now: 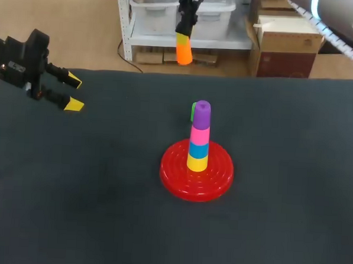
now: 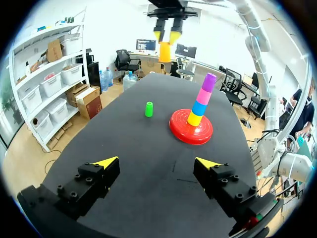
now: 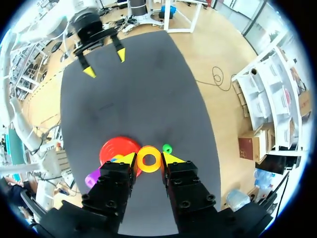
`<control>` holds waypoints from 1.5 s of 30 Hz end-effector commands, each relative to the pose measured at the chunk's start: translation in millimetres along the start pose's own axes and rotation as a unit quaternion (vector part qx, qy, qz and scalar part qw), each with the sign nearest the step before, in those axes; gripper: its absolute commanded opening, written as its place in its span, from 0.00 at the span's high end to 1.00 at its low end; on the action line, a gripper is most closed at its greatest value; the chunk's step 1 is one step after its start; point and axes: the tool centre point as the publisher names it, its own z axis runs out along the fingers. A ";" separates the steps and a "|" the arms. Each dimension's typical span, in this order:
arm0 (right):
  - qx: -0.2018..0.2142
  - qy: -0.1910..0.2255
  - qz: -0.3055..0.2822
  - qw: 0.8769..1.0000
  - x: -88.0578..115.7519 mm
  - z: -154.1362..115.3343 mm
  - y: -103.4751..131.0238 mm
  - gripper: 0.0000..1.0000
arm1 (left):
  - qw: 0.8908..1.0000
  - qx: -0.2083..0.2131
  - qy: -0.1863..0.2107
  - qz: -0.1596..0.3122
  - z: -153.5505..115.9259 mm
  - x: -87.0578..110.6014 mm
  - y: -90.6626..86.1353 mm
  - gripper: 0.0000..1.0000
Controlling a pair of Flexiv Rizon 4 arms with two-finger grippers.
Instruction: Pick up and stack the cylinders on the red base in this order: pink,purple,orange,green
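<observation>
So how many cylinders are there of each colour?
yellow cylinder: 1
blue cylinder: 1
pink cylinder: 1
purple cylinder: 1
green cylinder: 1
orange cylinder: 1
Total: 6

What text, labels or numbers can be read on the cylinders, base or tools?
None readable.
The stacked cylinders, red base, orange cylinder and green cylinder: no print.
The left tool and right tool: no legible marking; anything there is too small to tell.
</observation>
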 end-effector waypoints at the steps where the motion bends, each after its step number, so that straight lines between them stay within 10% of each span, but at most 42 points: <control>1: 0.079 -0.123 -0.015 0.989 32.9 -0.4 30.8 1.00 | 1.000 0.000 -0.002 0.001 0.0 1.1 -0.1 0.00; 21: 0.095 -0.252 -0.096 0.958 55.6 -11.9 58.9 1.00 | 1.000 0.000 -0.002 0.001 0.0 1.1 -0.1 0.00; 45: 0.058 -0.206 -0.163 0.963 72.9 -0.9 97.4 1.00 | 1.000 0.000 -0.002 0.001 0.0 1.1 -0.1 0.00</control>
